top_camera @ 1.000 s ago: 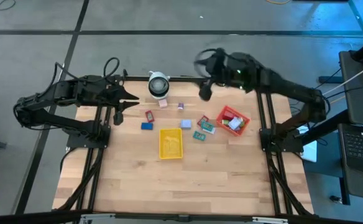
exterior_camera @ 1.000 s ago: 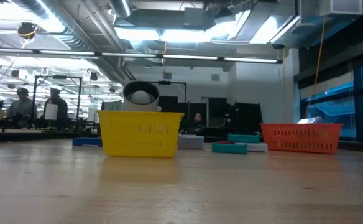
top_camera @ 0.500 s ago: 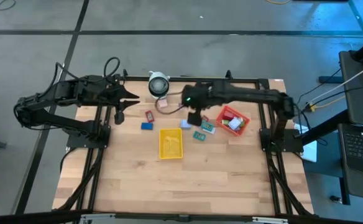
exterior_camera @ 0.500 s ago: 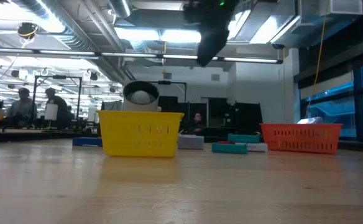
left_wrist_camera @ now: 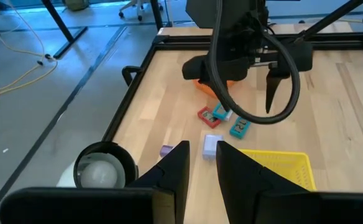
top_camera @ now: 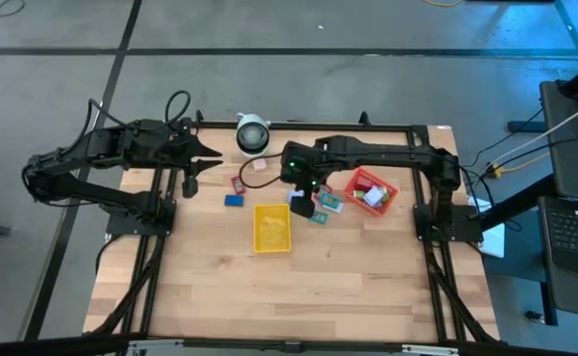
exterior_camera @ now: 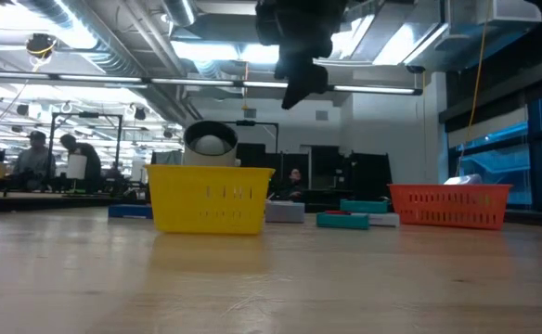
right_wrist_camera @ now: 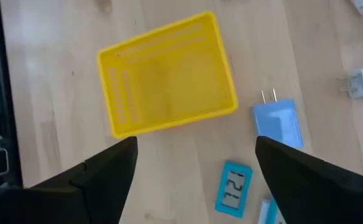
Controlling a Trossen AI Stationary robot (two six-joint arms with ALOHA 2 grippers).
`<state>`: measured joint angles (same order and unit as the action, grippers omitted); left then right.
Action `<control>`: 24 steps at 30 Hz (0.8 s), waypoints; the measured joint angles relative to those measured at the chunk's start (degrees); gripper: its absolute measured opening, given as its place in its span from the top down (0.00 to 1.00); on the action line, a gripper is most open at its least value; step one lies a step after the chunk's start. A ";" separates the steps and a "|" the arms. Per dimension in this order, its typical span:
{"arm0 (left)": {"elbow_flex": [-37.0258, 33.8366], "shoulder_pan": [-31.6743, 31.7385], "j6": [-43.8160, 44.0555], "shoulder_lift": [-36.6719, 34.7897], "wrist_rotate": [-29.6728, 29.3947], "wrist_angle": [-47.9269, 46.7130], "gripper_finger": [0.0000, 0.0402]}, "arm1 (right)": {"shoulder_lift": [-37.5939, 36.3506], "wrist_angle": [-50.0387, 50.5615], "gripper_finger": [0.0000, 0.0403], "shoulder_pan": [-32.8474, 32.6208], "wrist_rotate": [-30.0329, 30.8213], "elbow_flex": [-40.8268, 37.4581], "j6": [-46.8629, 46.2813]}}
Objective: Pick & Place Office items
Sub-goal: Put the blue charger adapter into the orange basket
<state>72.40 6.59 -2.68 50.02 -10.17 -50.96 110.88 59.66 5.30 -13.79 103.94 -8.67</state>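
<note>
The right gripper [top_camera: 299, 203] hangs spread wide and empty above the bench [top_camera: 368, 287], over the loose office items just beside the yellow tray [top_camera: 272, 227]. This looks like the approach to a pick; the nearest candidate is the blue plug adapter [right_wrist_camera: 279, 122], probably its target. Next it must descend, straddle the piece and close. The left gripper [top_camera: 192, 165] waits at the bench's far-left edge, nearly closed on nothing.

Your right arm reaches across the counter's middle, its end effector [top_camera: 299, 203] pointing down with fingers spread wide. Your left end effector [top_camera: 192, 168] waits at the left edge, fingers nearly together.
</note>
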 joint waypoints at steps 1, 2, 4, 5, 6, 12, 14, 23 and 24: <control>0.00 0.00 0.00 0.00 0.00 0.00 0.81 | 0.01 -0.55 0.17 -0.08 -0.10 0.00 -0.82; 0.00 0.00 0.00 0.00 0.00 0.00 0.81 | 0.01 -1.10 0.17 -0.16 -0.17 0.00 -1.59; 0.00 0.00 0.00 0.00 0.00 0.02 0.81 | -0.01 -2.26 0.17 -0.17 -0.20 0.00 -2.85; 0.00 0.00 0.00 0.00 0.00 0.03 0.81 | 0.01 -2.75 0.17 -0.17 -0.21 0.00 -3.15; 0.00 0.00 0.00 0.00 0.12 0.05 0.81 | 0.01 -3.49 0.17 -0.17 -0.21 0.00 -3.46; 0.00 -0.11 -0.02 0.00 1.76 0.13 0.81 | 0.01 -12.03 0.17 -0.17 -0.21 0.00 -4.37; 0.00 -0.24 -0.02 0.00 2.84 0.13 0.81 | 0.01 -14.66 0.17 -0.17 -0.21 0.00 -4.39; 0.00 -2.08 -0.04 -0.13 3.91 -0.25 0.81 | 0.01 -29.44 0.17 -0.44 2.96 0.00 -13.09; 0.00 -2.35 -0.04 -0.29 3.92 -0.42 0.81 | 0.01 -31.99 0.17 -0.44 3.97 0.00 -15.33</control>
<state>72.40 4.24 -2.72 49.73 -6.25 -51.38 110.89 27.67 4.86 -9.83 103.94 -23.99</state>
